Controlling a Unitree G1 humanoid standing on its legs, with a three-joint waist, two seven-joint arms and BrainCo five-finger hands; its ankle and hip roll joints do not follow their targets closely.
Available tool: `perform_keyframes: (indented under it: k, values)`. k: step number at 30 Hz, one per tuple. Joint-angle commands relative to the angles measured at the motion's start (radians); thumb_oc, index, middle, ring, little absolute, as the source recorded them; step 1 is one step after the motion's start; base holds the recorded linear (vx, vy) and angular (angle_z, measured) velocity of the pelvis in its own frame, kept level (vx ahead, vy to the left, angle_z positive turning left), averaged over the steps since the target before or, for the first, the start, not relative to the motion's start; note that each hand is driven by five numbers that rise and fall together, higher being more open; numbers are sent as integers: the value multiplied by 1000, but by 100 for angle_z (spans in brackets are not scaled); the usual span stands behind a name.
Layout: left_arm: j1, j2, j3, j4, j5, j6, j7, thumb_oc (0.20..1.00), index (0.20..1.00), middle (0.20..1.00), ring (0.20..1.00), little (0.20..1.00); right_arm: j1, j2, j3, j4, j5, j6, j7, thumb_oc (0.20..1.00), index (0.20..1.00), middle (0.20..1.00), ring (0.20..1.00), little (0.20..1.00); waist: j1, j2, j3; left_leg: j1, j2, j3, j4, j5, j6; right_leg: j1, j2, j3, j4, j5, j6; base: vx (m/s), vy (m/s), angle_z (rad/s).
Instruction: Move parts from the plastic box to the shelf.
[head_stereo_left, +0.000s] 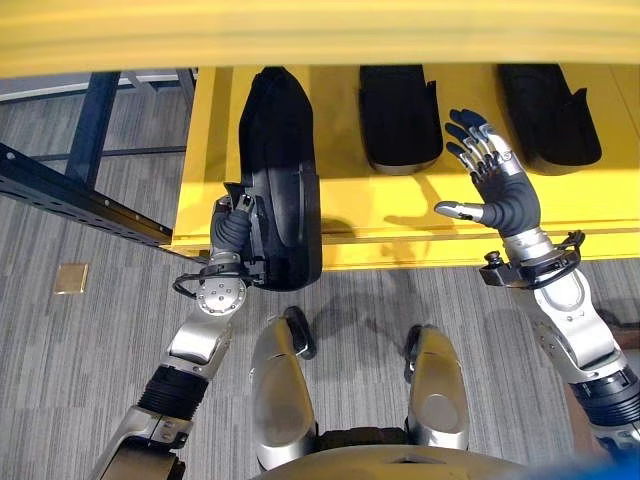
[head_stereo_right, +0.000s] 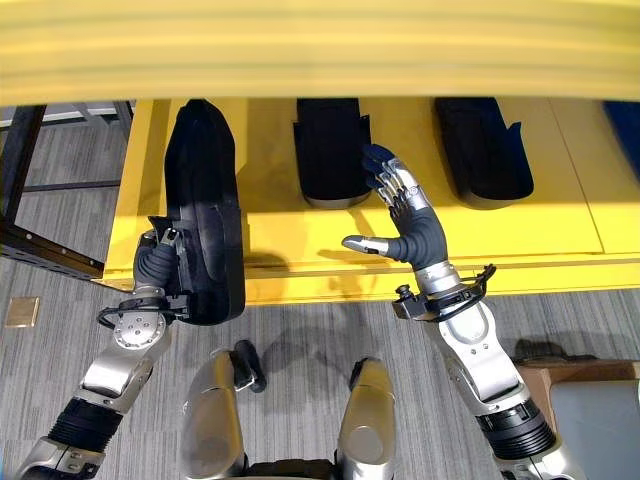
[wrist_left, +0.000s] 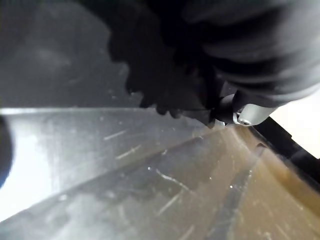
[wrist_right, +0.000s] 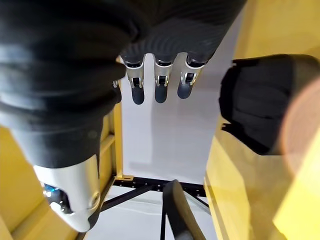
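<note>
You've got 3 black parts at the yellow shelf (head_stereo_left: 590, 205). The long part (head_stereo_left: 280, 170) is held up over the shelf's left end, its near end hanging over the front edge. Your left hand (head_stereo_left: 236, 228) is on that overhanging end, against its left side; the fingers grip it. Left wrist view gives just scratched dark plastic right up close.

The other 2 are shorter: the mid part (head_stereo_left: 400, 115) lies just past and left of your right fingers (head_stereo_left: 478, 145), the right part (head_stereo_left: 548, 115) just past and to their right. Both lie flat, well apart from each other.

Right hand (head_stereo_left: 503, 195) hovers above the shelf between those two, fingers spread straight, thumb out to the left, holding nothing, touching neither part.

Grey carpet floor (head_stereo_left: 60, 350) below the shelf, w/ a small brass plate (head_stereo_left: 71, 278) set in it left of your left arm.
</note>
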Motion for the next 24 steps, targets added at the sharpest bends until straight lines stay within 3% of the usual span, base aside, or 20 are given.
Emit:
perform_keyframes:
  k: [1,12,18,22,24]
  values:
    - [-25,-11,-7,-16,29,-37,-7,200,200,200,200,200,11,31,-41,-25,-4,-37,11,1000,1000,1000,1000,1000,8,5,-87,66,32,-24,104,-119,-20,-26,-26,-131,40,54,-51,-30,31,-6]
    - [-44,-20,-23,25,76,-75,33,200,200,200,200,200,-5,13,-43,-43,-66,-46,12,1000,1000,1000,1000,1000,-12,16,-113,29,38,-55,219,-189,-18,-96,-48,-85,145,17,-50,-29,6,-1]
    - [-140,34,22,31,164,-127,111,200,200,200,200,200,-67,2,-45,-55,-89,-10,-17,1000,1000,1000,1000,1000,-28,27,-137,-21,42,-74,308,-231,-30,-161,-63,-53,226,-18,-47,-5,24,-4]
    - [-226,88,54,51,177,-105,144,200,200,200,200,200,-108,-4,-50,-57,-118,-10,-43,1000,1000,1000,1000,1000,-44,34,-148,-39,43,-71,322,-239,-37,-190,-63,-34,244,-28,-45,-13,85,-5]
    - [-342,137,69,126,150,-60,187,200,200,200,200,200,-166,-14,-54,-56,-154,-8,-56,1000,1000,1000,1000,1000,-67,42,-155,-52,47,-62,321,-241,-44,-216,-59,-12,247,-31,-43,-36,123,-11]
